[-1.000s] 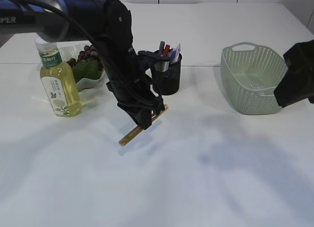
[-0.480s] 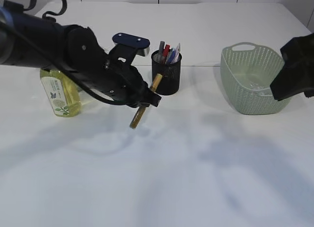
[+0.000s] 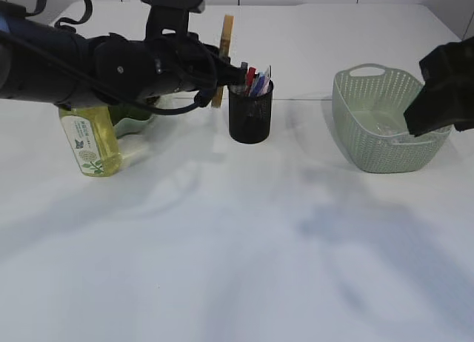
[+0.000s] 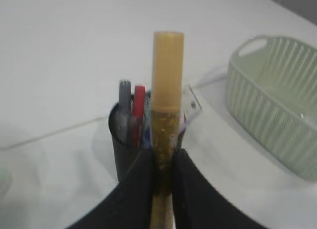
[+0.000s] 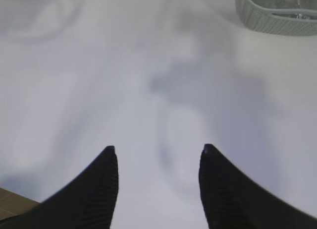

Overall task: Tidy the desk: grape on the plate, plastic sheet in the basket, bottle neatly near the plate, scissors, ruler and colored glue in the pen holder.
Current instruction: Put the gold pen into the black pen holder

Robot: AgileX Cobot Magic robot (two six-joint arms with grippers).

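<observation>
The white tabletop (image 3: 244, 268) fills most of the exterior view, and its near half is bare.

The left arm (image 3: 81, 61) is big and black. It reaches across the far left part of the tabletop and hides much of what is behind it. Only a bit of the green plate (image 3: 135, 125) peeks out under it, and the grape cannot be seen.

The right arm (image 3: 444, 90) is a dark shape cut off by the right edge.

The pale green basket (image 3: 355, 127) stands near the far right side. Something clear lies inside it, but it is hard to make out.

The bottle (image 3: 90, 141) stands upright near the far left edge, just beside the plate. It holds yellow drink. Its label has small writing and a little picture, too small to read. Its top is hidden by the arm.

The black pen holder (image 3: 250, 116) stands near the far edge, around the middle. Pens stick out of it.

The left pincer (image 4: 162, 174) is pinching the colored glue (image 4: 165, 90), a gold glitter stick held upright in the air just above and left of the pen holder.

The right pincer (image 5: 158, 162) is spread wide over bare tabletop, holding nothing.
</observation>
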